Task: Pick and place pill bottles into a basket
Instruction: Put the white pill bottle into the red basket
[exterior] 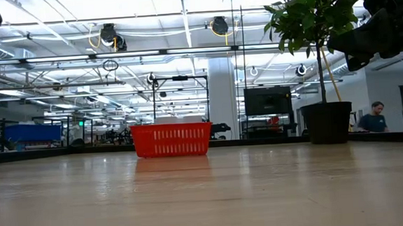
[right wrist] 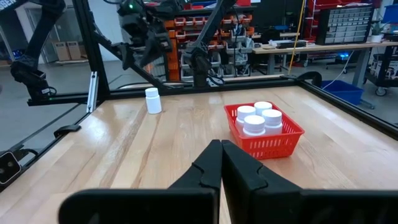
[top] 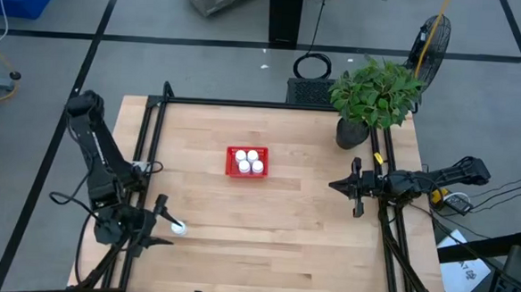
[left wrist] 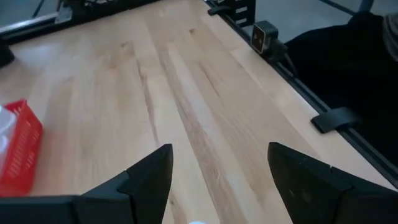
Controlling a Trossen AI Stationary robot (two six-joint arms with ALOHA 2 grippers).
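Observation:
The red mesh basket stands mid-table with several white pill bottles upright in it; it also shows in the low view and the right wrist view. One more white bottle stands upright on its base near the table's left front, also in the right wrist view. My left gripper is open just beside and above this bottle; only a sliver of the bottle's cap shows between its fingers. My right gripper is shut and empty at the table's right side.
A potted plant in a dark pot stands at the far right corner. Black frame rails run along the table's sides. Bare wood lies between the lone bottle and the basket. A person sits in the room beyond.

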